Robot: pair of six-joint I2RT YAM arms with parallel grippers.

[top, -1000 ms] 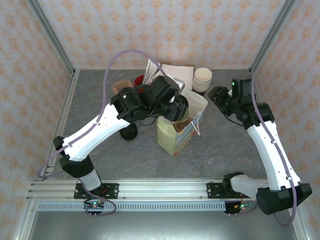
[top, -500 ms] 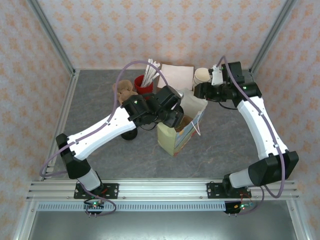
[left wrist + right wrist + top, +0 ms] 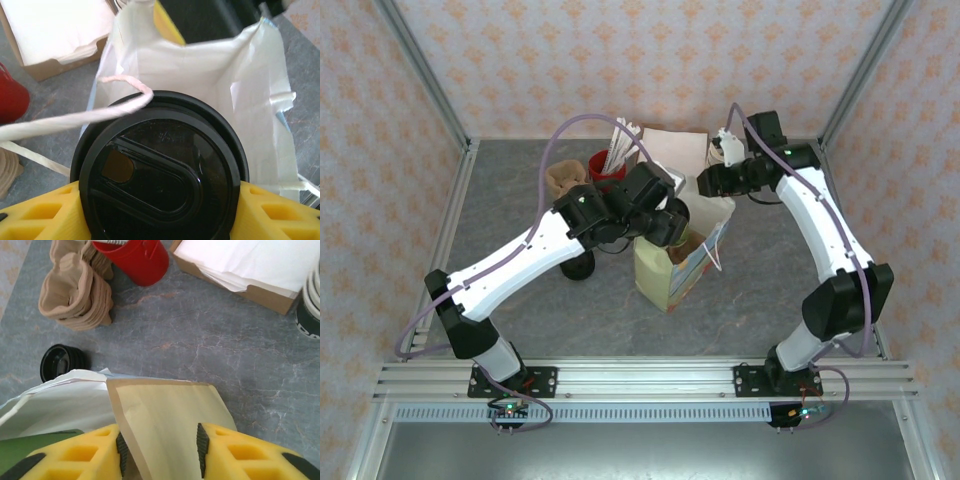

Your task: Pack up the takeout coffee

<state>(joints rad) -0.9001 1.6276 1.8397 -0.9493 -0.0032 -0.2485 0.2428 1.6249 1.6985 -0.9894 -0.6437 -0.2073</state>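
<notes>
Gripping the takeout coffee (image 3: pixel 160 170) by its sides, the left hand (image 3: pixel 160 212) is clenched on the cup. The yellow pads sit under the black lid's rim. The cup hangs over the open mouth of the paper bag (image 3: pixel 200 75), not yet inside. One string handle (image 3: pixel 75 120) lies across the lid's far edge.

Beyond it, the right hand (image 3: pixel 160 450) brackets the bag's far flap (image 3: pixel 165 415). The pads stand apart with paper between them. Whether they actually pinch it, I cannot tell.

Farther off on the surface (image 3: pixel 200 340): a loose black lid (image 3: pixel 60 362), brown cup carriers, a red cup (image 3: pixel 137 257), a napkin box (image 3: pixel 250 265).

Risks, as judged:
- The string may catch under the lid on the way down, dragging the handle in or tilting the cup.
- The mouth looks barely wider than the lid. An off-centre descent could fold a wall inward.
- If the flap is not truly held, the bag could tip or collapse under contact.
- Letting go too high could upset the cup inside.
</notes>
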